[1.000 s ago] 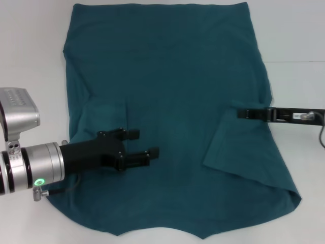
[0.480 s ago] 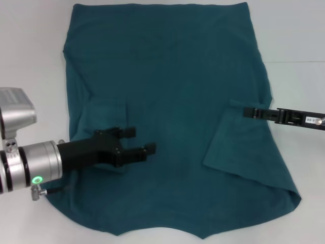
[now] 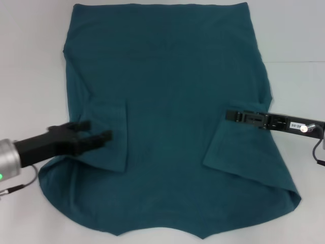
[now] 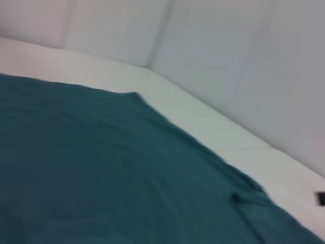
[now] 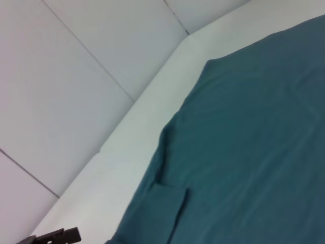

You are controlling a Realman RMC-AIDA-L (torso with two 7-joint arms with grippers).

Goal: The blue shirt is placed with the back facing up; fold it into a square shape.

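One blue shirt (image 3: 167, 101); two claws: left claw (image 3: 96, 131), right claw (image 3: 231, 116).

blue shirt (image 3: 167, 96): matt cloth | table (image 3: 30, 61): smooth white, matt | left pincer (image 3: 96, 132): blk plastic

white table (image 3: 30, 51), pale panelled wall (image 5: 76, 61)

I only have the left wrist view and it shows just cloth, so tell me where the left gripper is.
Observer: The left gripper is open, over the left sleeve of the blue shirt; that sleeve lies folded inward.
Operator: Now report the right side.
Observer: The right gripper is at the upper edge of the right sleeve, also folded inward.
Operator: Describe the shirt's body.
Observer: Spread flat on the table, plain side up, not yet folded.
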